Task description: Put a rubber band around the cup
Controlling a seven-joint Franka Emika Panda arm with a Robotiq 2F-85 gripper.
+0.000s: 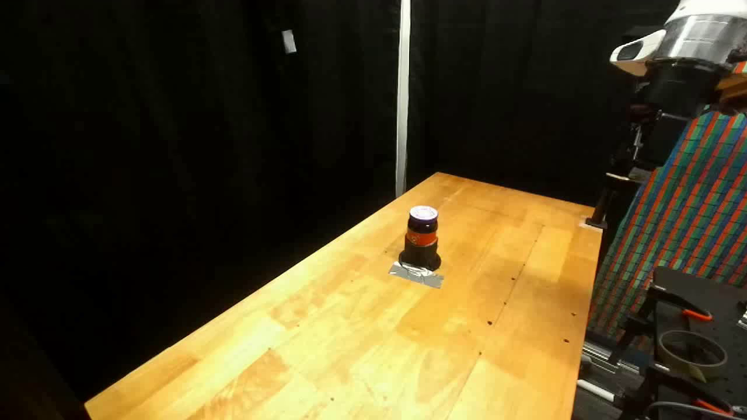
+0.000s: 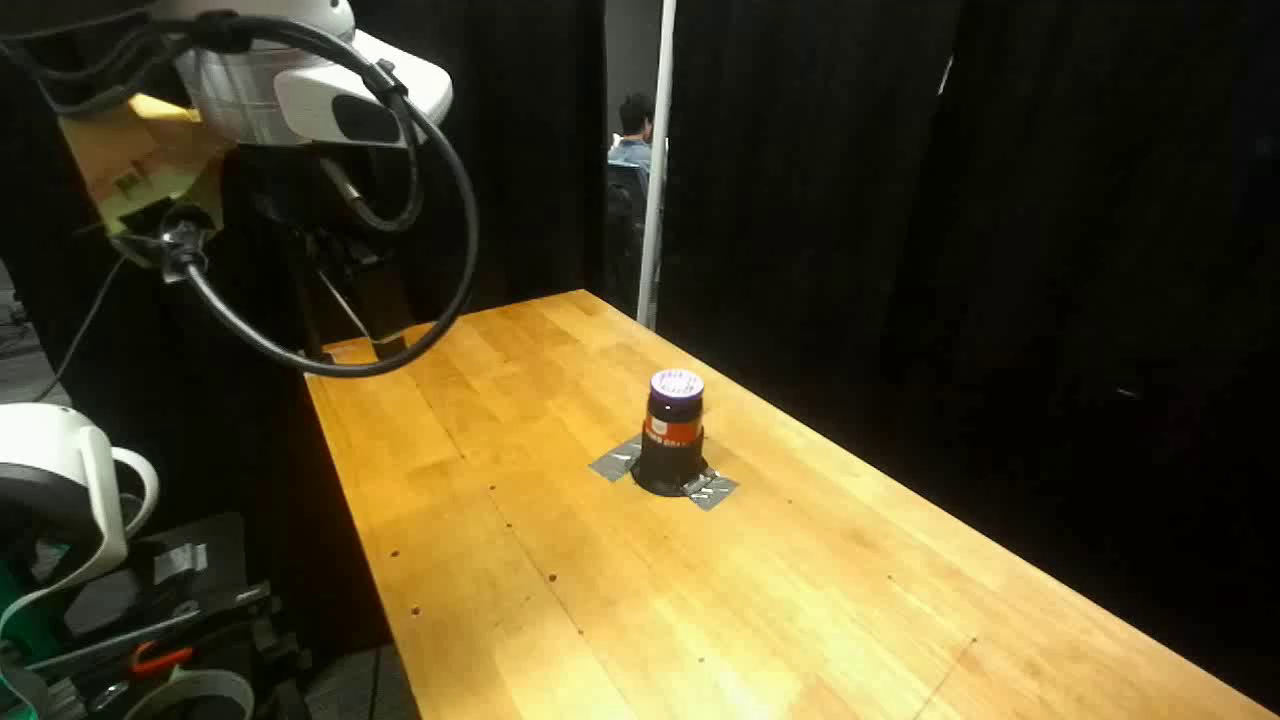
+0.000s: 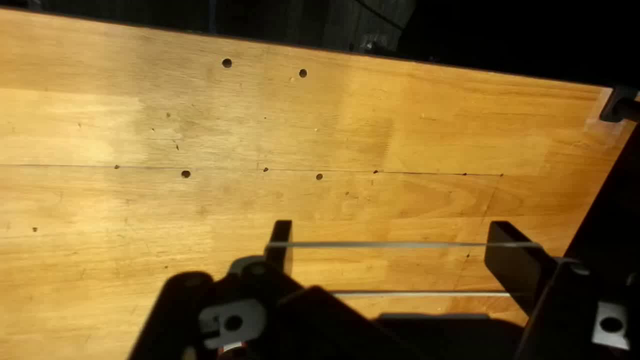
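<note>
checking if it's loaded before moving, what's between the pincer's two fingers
A pale rubber band, stretched in two strands between the spread fingers of the pincer; the wrist view shows it, with the wooden tabletop beyond.

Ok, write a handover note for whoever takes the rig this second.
Black two-finger gripper: open, a thin pale rubber band stretched around its fingers.
Short dark cylindrical cup with orange-red label: upright on the light wooden table, grey tape strips at its black flared base.
Done: band is on the fingers.
Left: band not yet around the cup; probably bring it over the top, lower, then slip it off the fingers.
</note>
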